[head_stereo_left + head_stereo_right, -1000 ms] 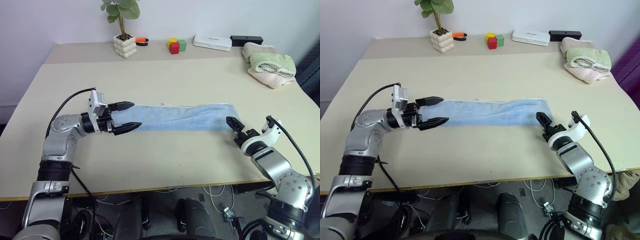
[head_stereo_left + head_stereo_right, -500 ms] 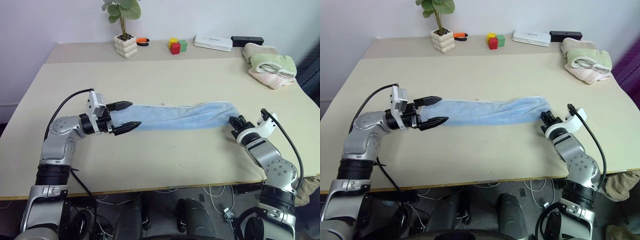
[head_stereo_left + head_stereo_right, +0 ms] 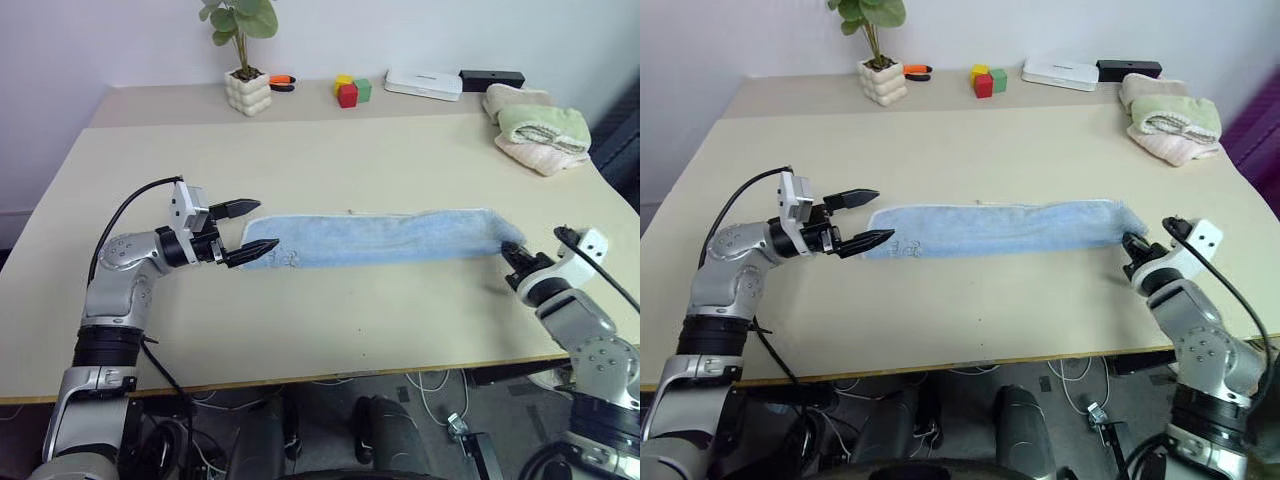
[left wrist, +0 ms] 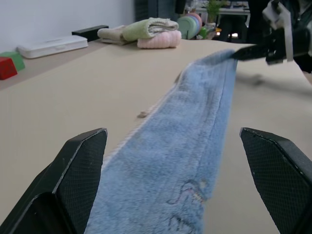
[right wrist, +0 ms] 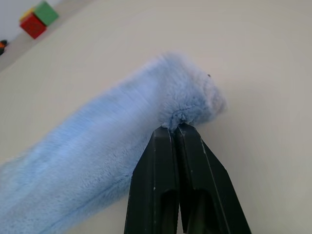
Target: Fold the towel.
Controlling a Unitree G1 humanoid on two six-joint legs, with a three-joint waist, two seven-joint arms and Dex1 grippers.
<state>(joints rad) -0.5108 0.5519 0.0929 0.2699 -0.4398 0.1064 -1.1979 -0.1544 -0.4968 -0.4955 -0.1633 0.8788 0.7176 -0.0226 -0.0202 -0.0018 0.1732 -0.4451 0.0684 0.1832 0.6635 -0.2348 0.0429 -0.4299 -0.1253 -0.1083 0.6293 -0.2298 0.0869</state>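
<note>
The light blue towel point(image 3: 380, 238) lies as a long narrow strip across the middle of the table point(image 3: 330, 160). My right gripper point(image 3: 515, 255) is shut on the towel's right end, and in the right wrist view the cloth bunches at the closed fingertips point(image 5: 168, 134). My left gripper point(image 3: 262, 226) is open at the towel's left end. In the left wrist view its two black fingers point(image 4: 73, 185) stand wide on either side of the cloth, not touching it.
Along the table's back edge stand a potted plant point(image 3: 249, 90), coloured blocks point(image 3: 350, 90), a white box point(image 3: 425, 83) and a black box point(image 3: 492, 78). A stack of folded green, cream and pink towels point(image 3: 540, 125) lies at the back right.
My right gripper shut on the towel's right end and moved right, pulling the towel straight and sliding it to the right. My left gripper stayed open in place.
</note>
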